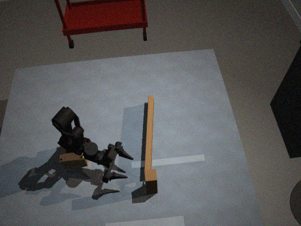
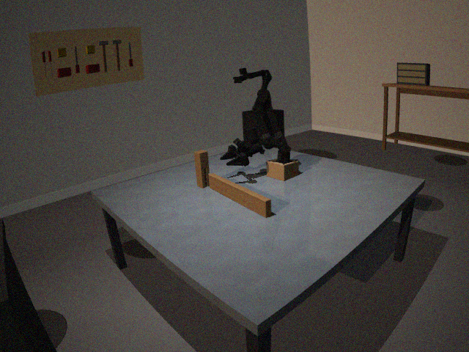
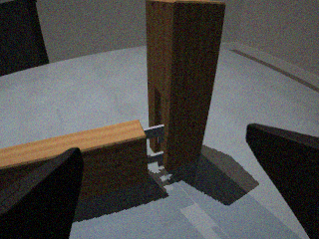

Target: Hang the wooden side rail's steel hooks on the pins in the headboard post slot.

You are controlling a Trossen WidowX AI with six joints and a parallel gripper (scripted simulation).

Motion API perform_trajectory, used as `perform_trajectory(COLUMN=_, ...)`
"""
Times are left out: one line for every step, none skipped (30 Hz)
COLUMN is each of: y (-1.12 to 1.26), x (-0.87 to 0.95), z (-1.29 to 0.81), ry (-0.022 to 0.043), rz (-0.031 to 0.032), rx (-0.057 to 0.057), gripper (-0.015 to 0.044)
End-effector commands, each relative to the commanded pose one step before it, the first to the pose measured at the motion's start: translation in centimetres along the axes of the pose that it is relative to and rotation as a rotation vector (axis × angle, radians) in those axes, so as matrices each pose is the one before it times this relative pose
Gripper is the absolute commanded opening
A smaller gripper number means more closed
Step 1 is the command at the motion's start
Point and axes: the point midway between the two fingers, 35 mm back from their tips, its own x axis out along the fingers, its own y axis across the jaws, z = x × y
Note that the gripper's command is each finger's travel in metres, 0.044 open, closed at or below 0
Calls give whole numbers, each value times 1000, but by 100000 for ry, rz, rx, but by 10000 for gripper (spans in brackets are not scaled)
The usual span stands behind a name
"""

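The wooden side rail (image 1: 149,131) (image 2: 239,193) (image 3: 120,161) lies on its long edge, its far end on the table. Its near end faces the upright headboard post (image 1: 151,181) (image 2: 201,168) (image 3: 191,75). In the wrist view, the upper steel hook (image 3: 156,130) and lower steel hook (image 3: 156,156) bridge a small gap between rail end and post. Their tips and the pins are hidden, so I cannot tell whether they are seated. My gripper (image 1: 130,168) (image 2: 224,161) (image 3: 166,143) is open and empty, above the table on the arm-base side of rail and post, touching neither.
The arm's wooden base block (image 1: 73,160) (image 2: 282,170) stands on the table (image 1: 184,97) (image 2: 182,227). A red cart (image 1: 104,14) stands beyond the table edge. A pegboard with tools (image 2: 86,60) hangs on the wall.
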Motion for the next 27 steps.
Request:
perform_trajectory(y=147, x=-192, z=-13, ry=-10, rz=528, rx=420, gripper=440)
perform_trajectory(y=0, x=0, z=0, ry=0, rz=0, rx=0, gripper=440)
perform_trajectory(y=0, x=0, z=0, ry=0, rz=0, rx=0, gripper=440)
perform_trajectory(y=3, x=149, z=-45, ry=549, rz=-287, rx=647, gripper=440)
perform_trajectory(y=18, x=441, z=-121, ry=1636, rz=-891, rx=1896, gripper=440)
perform_trajectory(y=62, x=707, z=-152, ry=2684, rz=-1579, rx=3013, gripper=440)
perform_trajectory(y=138, x=826, z=-102, ry=3264, rz=-2148, rx=3516, gripper=440)
perform_trajectory(y=209, x=746, z=-9, ry=3133, rz=-2342, rx=3240, gripper=440)
perform_trajectory(y=280, x=647, z=76, ry=2957, rz=-2524, rx=2956, gripper=440)
perform_trajectory(y=347, x=533, z=151, ry=2748, rz=-2697, rx=2677, gripper=440)
perform_trajectory(y=407, x=405, z=217, ry=2506, rz=-2857, rx=2405, gripper=440)
perform_trajectory(y=458, x=266, z=275, ry=2235, rz=-3001, rx=2143, gripper=440)
perform_trajectory(y=497, x=119, z=326, ry=1934, rz=-3126, rx=1892, gripper=440)
perform_trajectory(y=426, x=-17, z=274, ry=1900, rz=-3526, rx=1736, gripper=440)
perform_trajectory(y=433, x=-169, z=321, ry=1532, rz=-3633, rx=1488, gripper=440)
perform_trajectory(y=424, x=-321, z=364, ry=1134, rz=-3698, rx=1250, gripper=440)
perform_trajectory(y=399, x=-472, z=409, ry=714, rz=-3731, rx=1031, gripper=440)
perform_trajectory(y=360, x=-618, z=456, ry=277, rz=-3729, rx=830, gripper=440)
perform_trajectory(y=305, x=-753, z=505, ry=-173, rz=-3680, rx=649, gripper=440)
perform_trajectory(y=190, x=-679, z=434, ry=-453, rz=-2830, rx=398, gripper=440)
perform_trajectory(y=47, x=-222, z=140, ry=-194, rz=-852, rx=104, gripper=440)
perform_trajectory(y=45, x=-240, z=151, ry=-233, rz=-889, rx=102, gripper=440)
perform_trajectory(y=26, x=-159, z=100, ry=-167, rz=-572, rx=62, gripper=440)
perform_trajectory(y=0, x=0, z=0, ry=0, rz=0, rx=0, gripper=440)
perform_trajectory(y=0, x=0, z=0, ry=0, rz=0, rx=0, gripper=440)
perform_trajectory(y=0, x=0, z=0, ry=0, rz=0, rx=0, gripper=440)
perform_trajectory(y=0, x=0, z=0, ry=0, rz=0, rx=0, gripper=440)
